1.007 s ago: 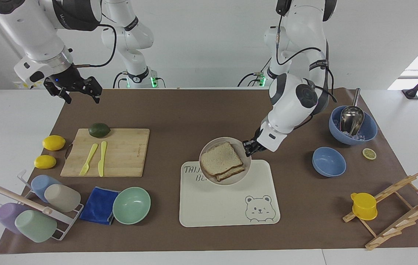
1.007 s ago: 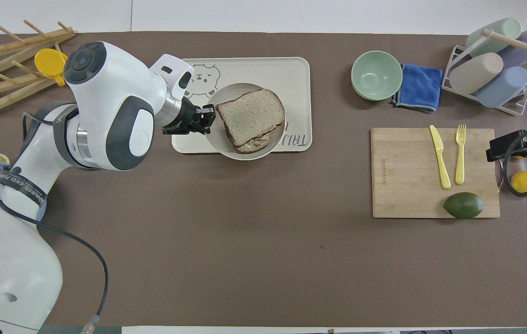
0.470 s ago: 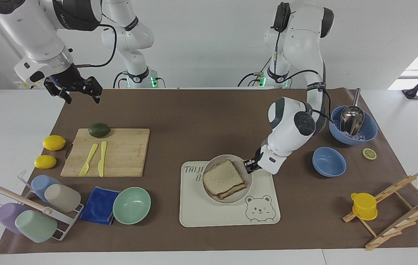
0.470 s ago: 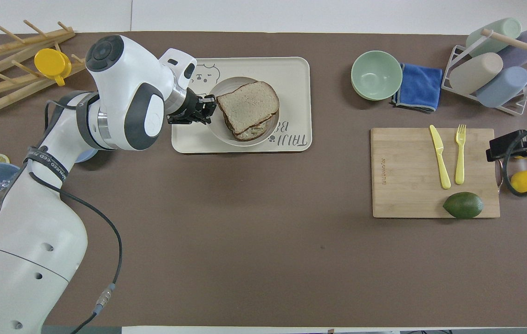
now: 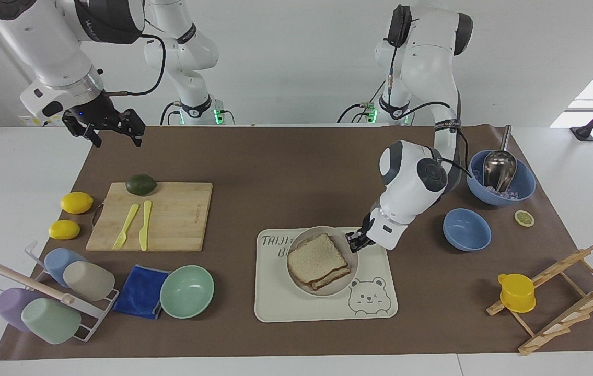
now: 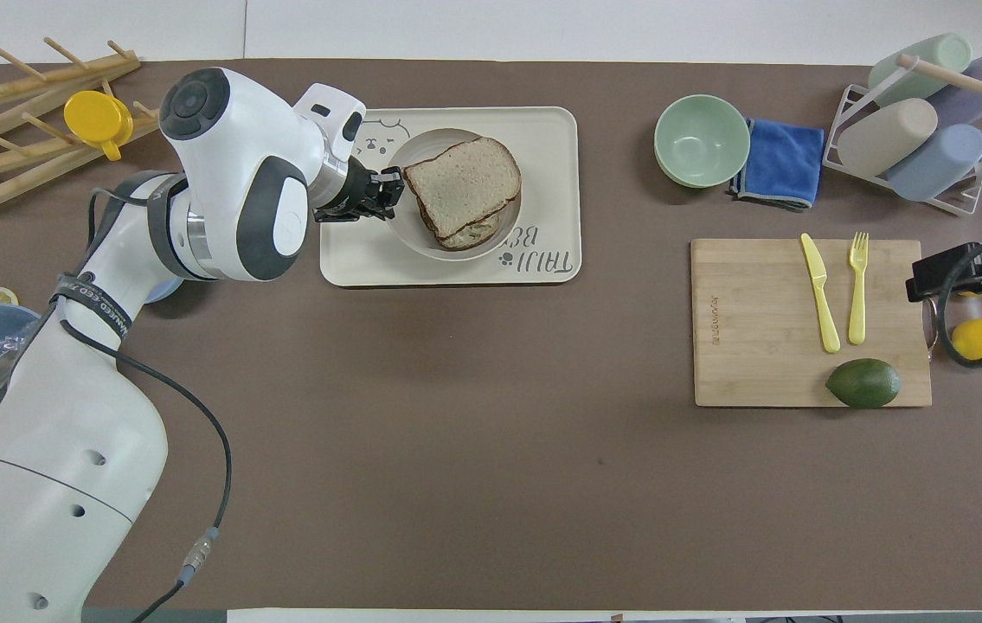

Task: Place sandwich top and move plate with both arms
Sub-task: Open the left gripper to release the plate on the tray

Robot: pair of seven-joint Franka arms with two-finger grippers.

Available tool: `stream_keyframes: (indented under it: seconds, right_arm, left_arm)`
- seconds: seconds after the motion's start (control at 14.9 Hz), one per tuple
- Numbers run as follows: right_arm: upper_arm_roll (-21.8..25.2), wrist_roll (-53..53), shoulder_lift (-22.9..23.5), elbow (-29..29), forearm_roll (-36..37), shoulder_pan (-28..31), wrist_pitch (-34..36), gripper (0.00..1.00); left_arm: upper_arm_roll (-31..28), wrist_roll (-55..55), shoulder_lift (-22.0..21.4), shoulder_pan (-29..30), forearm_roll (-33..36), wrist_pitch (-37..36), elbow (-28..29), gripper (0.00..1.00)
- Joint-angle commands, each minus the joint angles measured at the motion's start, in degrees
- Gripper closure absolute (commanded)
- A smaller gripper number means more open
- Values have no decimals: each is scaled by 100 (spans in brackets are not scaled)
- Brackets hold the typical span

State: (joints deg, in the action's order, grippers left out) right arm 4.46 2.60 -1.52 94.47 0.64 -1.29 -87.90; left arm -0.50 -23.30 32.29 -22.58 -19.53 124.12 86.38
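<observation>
The sandwich top (image 5: 316, 254) (image 6: 462, 180), a plain pale brown bread slice, lies on a lower slice on the small round beige plate (image 5: 349, 275) (image 6: 411, 238). The plate is on the cream bear-printed tray (image 5: 322, 308) (image 6: 551, 147), at its middle. My left gripper (image 5: 352, 241) (image 6: 387, 188) is shut on the plate's rim at the edge toward the left arm's end. My right gripper (image 5: 113, 136) (image 6: 932, 281) is open and empty, raised over the table near the cutting board's corner; that arm waits.
A cutting board (image 5: 171, 230) bears a yellow fork, a yellow knife and an avocado (image 5: 141, 184). Two lemons (image 5: 76, 202) lie beside it. A mint bowl (image 5: 187, 291), a blue cloth, a cup rack, two blue bowls (image 5: 466, 228) and a wooden rack with a yellow cup (image 5: 516, 292) stand around.
My left gripper carried the plate with the sandwich farther from the robots and down onto the tray's middle. The right arm has not moved.
</observation>
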Motion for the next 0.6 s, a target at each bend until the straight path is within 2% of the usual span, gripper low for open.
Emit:
stream_keyframes:
  seconds: [0.0,0.4,0.47,0.54]
  right_arm:
    - [-24,-120,-6,1,24,24,45,0]
    - [-24,-119,-6,1,24,24,45,0]
    - [-15,-111,-6,-8,24,24,45,0]
    - [-15,-119,-6,1,24,24,45,0]
  left_arm:
    - [-3,19,14,-36,-42,313,159,100]
    - [-3,54,-12,-72,-42,613,335,100]
    - [-11,124,-30,-63,-33,622,396,92]
    - [-12,281,-47,-63,-42,631,449,71]
